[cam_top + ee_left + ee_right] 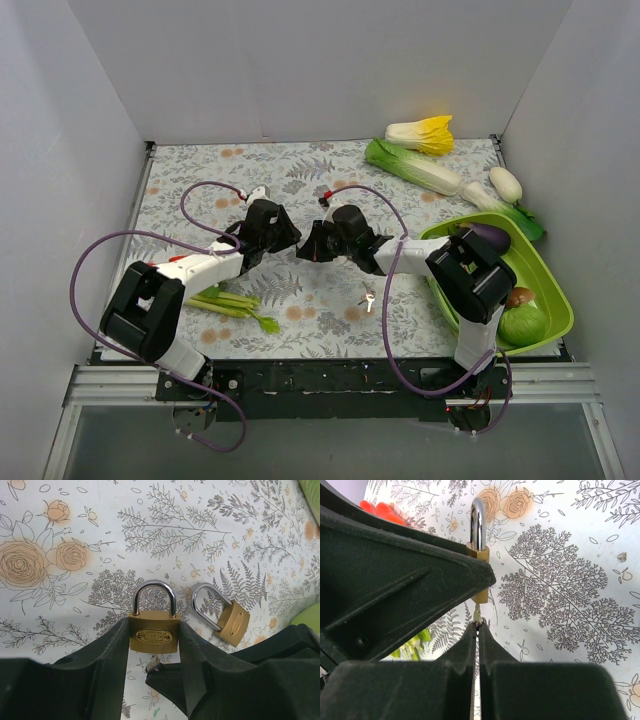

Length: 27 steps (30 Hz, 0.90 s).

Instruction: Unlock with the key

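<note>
The right claw [478, 630] pinches the key [477, 615], seated at six o'clock beneath the brass padlock [154, 636], whose body the left claw [154, 625] clamps. Twisting off-axis could, I judge, bend the key or wrench the padlock loose.

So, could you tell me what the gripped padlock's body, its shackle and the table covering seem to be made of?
Padlock body: looks like brass, a yellow-gold matte metal with an embossed label. Shackle: probably polished steel or chrome plating, silver with mirror-like highlights. Table covering: apparently printed cloth or vinyl, matte white with floral patterns; which one is unclear.
</note>
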Tool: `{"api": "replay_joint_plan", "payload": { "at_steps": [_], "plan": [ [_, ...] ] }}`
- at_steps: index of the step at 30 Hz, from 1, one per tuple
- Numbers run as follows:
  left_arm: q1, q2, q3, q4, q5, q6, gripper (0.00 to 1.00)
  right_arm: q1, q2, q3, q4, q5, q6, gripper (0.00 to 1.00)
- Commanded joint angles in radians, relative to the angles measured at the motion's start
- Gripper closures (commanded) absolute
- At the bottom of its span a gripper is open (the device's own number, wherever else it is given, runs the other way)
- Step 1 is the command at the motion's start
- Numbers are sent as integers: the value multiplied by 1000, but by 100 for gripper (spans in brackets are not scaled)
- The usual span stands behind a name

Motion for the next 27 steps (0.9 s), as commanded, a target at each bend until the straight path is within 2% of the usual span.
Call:
{"api": "replay_joint_plan", "payload": {
  "at_steps": [1, 18, 27],
  "plan": [
    [-43, -43, -14, -63, 150, -14, 100, -14, 3, 101, 185, 19, -43, 99],
    [-44, -70, -31, -22, 205, -10, 100, -22, -11, 86, 158, 103, -68, 99],
    [-44, -112, -57, 47, 257, 9, 100, -31, -85, -23, 288, 83, -52, 99]
  ]
}}
